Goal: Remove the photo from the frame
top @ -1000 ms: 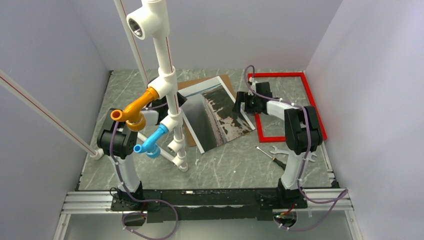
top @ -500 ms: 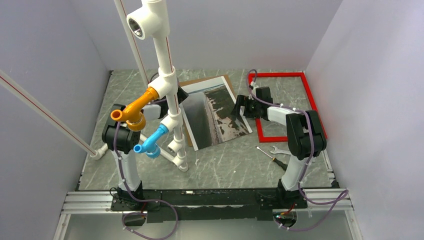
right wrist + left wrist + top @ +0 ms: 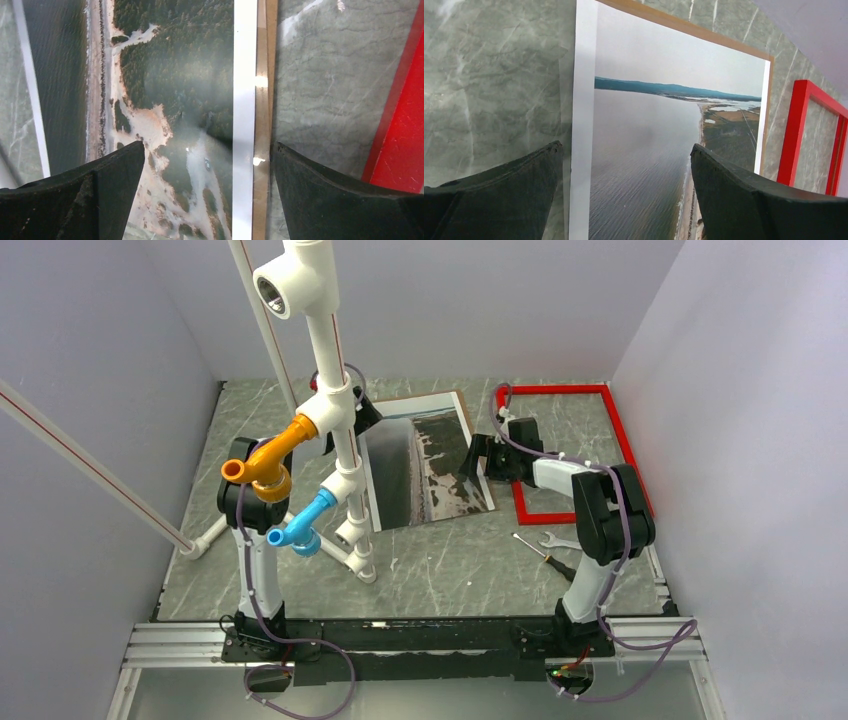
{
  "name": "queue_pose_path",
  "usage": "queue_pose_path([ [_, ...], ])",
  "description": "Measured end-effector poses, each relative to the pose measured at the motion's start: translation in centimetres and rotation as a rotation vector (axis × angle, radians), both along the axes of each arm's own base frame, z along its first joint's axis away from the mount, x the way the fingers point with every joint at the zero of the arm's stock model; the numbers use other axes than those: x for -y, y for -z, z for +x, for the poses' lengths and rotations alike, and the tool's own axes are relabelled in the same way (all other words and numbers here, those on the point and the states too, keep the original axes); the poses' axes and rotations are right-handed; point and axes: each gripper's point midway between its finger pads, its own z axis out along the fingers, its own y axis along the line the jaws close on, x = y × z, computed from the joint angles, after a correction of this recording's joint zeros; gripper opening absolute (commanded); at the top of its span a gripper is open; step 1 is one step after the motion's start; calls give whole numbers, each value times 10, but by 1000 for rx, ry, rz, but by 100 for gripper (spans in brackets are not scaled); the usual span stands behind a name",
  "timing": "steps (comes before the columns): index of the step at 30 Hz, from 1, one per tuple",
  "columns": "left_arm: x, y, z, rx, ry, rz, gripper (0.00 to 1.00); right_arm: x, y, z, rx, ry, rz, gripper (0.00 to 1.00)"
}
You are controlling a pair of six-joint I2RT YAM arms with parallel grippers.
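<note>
**On the desk, photo lies clear of an empty frame**

At the left, a pipe stand rises close beside the left arm. A wide swing there could snag a cable or knock the pipes.

The left gripper is spread open, its jaws astride the photo's pale left border and holding nothing. Closing low from here could crease that border or scrape the print.

The photo lies flat, face up, on a brown board that shows only as a thin strip along its far and right edges. The thin sheet could slide off the board at any sideways push.

The right gripper is also released and empty. It hovers over the photo's right border and the board strip, so a pinch here might catch both layers together and drag them.

The frame lies just to the right, apart from the photo. It is the only holder here and holds nothing, and the bare desk shows through its opening. I judge the task all but done.

A wrench and a screwdriver lie near the frame's near corner, where a low retreat of the right arm could hit them.
</note>
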Motion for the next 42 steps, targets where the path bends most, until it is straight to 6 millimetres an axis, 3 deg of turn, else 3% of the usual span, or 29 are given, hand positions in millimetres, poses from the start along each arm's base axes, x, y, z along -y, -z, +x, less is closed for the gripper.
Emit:
queue_pose_path([
  [6,-1,-18,-1,-28,55,47,99,16,-5,-3,8,52,-91,100],
  [11,-15,-27,-43,-78,84,50,99,35,-44,-1,97,130,-153,100],
  [16,-29,-56,-76,-61,115,23,99,48,-77,-6,161,189,-200,100],
  [20,-40,-80,-124,-27,122,8,100,53,-91,-24,169,204,-235,100],
  [26,-47,-136,-199,100,174,-26,99,60,-115,-71,231,202,-202,100],
  [31,-58,-167,-262,200,189,-20,99,61,-157,-110,358,198,-100,100],
  [35,-69,-190,-299,288,164,-17,99,63,-199,-131,484,198,-29,100],
  [42,-90,-243,-374,603,87,-37,99,74,-237,-178,602,214,52,100],
])
